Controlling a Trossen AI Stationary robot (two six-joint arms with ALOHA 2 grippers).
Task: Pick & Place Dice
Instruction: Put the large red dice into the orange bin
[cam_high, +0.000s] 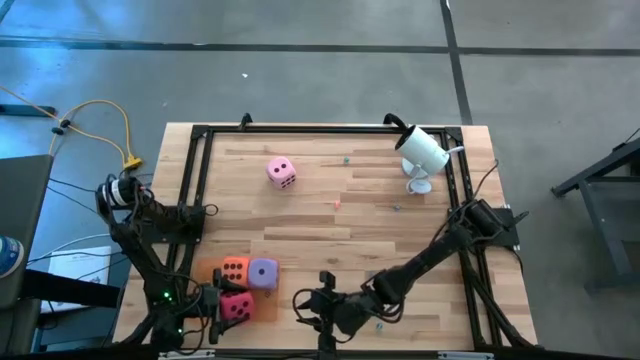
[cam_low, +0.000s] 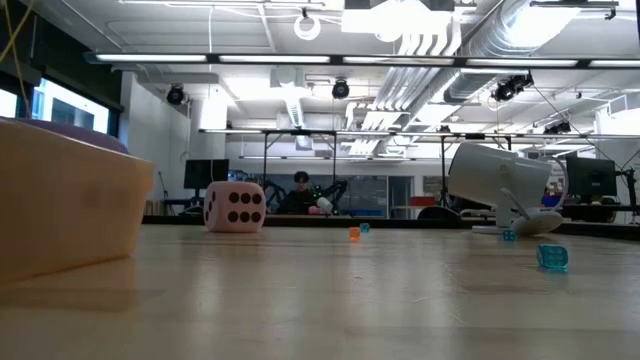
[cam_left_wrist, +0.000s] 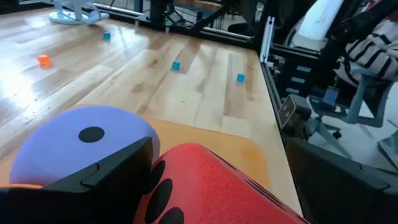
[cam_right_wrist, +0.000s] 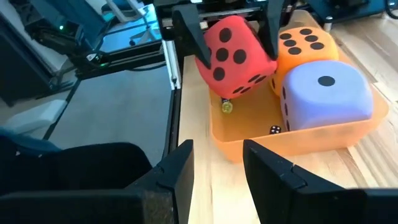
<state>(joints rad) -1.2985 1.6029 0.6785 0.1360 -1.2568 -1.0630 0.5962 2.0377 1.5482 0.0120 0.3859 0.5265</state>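
An orange tray (cam_right_wrist: 298, 140) sits at the table's near left. In it rest an orange die (cam_right_wrist: 308, 50) and a purple die (cam_right_wrist: 323, 96), each on its underside and side by side. My left gripper (cam_right_wrist: 230, 31) is shut on a magenta die (cam_right_wrist: 236, 59) over the tray's near part. The light pink die (cam_high: 281, 172) rests alone on the bare wood, farther back. My right gripper (cam_right_wrist: 217, 168) hovers open just right of the tray (cam_high: 205, 290), pointing at it with nothing between its fingers. My left gripper pinches the magenta die between its two fingers (cam_right_wrist: 186, 28), one on each of two opposite faces (cam_left_wrist: 180, 168). The fingers come roughly level from the table's left. The die sits tilted, one corner (cam_right_wrist: 225, 98) pointing down at the tray floor; whether it touches, I cannot tell.
A white lamp-like device (cam_high: 422, 150) stands at the far right. Tiny blue cubes (cam_left_wrist: 176, 65) and a tiny orange one (cam_left_wrist: 43, 60) are scattered on the wood. A tiny dark cube (cam_right_wrist: 273, 129) lies in the tray. A black frame (cam_high: 200, 170) borders the table.
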